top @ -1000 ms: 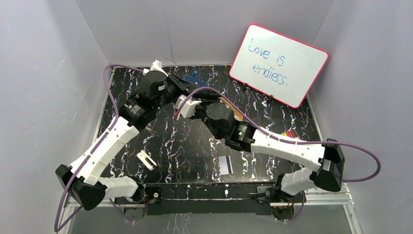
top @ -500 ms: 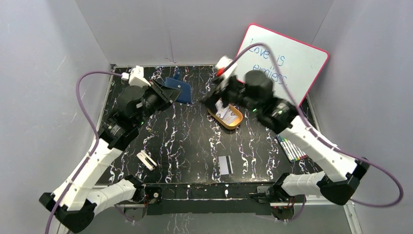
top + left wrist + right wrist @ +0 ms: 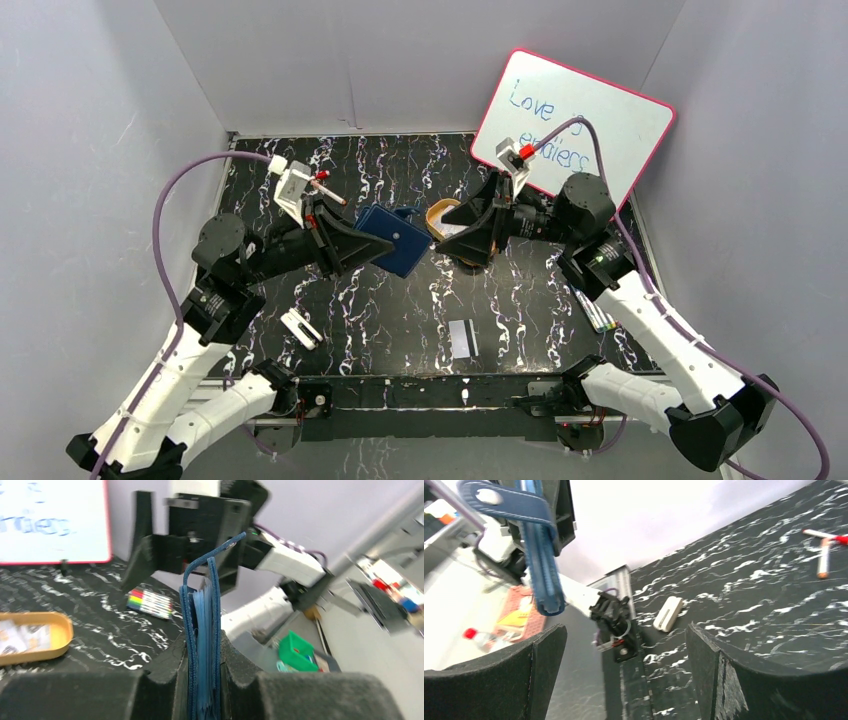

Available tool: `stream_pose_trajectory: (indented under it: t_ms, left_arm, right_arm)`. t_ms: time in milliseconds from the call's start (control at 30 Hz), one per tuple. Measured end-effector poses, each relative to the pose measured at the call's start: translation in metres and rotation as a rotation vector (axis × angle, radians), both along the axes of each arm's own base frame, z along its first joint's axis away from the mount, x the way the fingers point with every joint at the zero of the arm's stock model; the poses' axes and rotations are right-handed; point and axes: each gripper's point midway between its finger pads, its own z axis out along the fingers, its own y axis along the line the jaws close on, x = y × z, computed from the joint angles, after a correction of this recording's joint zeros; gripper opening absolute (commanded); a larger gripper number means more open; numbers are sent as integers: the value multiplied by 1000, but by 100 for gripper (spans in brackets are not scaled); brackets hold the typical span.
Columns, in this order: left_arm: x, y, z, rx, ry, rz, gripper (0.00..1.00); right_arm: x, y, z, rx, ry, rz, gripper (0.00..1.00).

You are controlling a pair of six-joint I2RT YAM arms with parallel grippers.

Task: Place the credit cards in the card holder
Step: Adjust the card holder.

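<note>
Card holder (image 3: 395, 243) hangs clear of the table, clamped edge-on in my left gripper (image 3: 360, 243), its free edge pointing at my right gripper (image 3: 468, 235), which stands wide open and empty. One striped credit card (image 3: 461, 338) lies flat near the front edge, nearer my right arm, with its long axis running near-to-far.

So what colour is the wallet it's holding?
The card holder is navy blue, clearest in the top view.

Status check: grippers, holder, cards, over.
Left gripper clamped on card holder, in the air. Right gripper open, empty, facing it. One credit card flat on table, near edge. Nothing else between the grippers.
</note>
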Motion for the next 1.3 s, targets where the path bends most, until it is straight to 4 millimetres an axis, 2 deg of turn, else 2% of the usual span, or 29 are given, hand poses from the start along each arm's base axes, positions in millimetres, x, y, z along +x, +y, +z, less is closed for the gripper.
stream_pose_trajectory:
  t_ms: [133,367,600,800,1000,1167,1300]
  left_arm:
    - [-20,-11,5,-5,-58,-161,0]
    - [-26,-26,-9,12,-26,-318,0]
    - [-35,-25,-12,23,-26,-373,0]
    - [-34,-26,-17,40,-27,-371,0]
    - [-29,-29,-26,62,-8,-370,0]
    - [-25,-31,-28,66,5,-371,0]
    - [-23,-33,-25,65,1,-370,0]
  right_arm:
    - [-16,1,-8,28,72,83,96]
    - [-33,0,6,88,94,177,96]
    - [-42,-2,16,111,89,225,95]
    - [-51,-4,21,120,82,272,94]
    - [-58,-4,20,108,95,316,76]
    - [-56,4,15,81,140,338,67]
    - [-56,10,8,53,173,350,51]
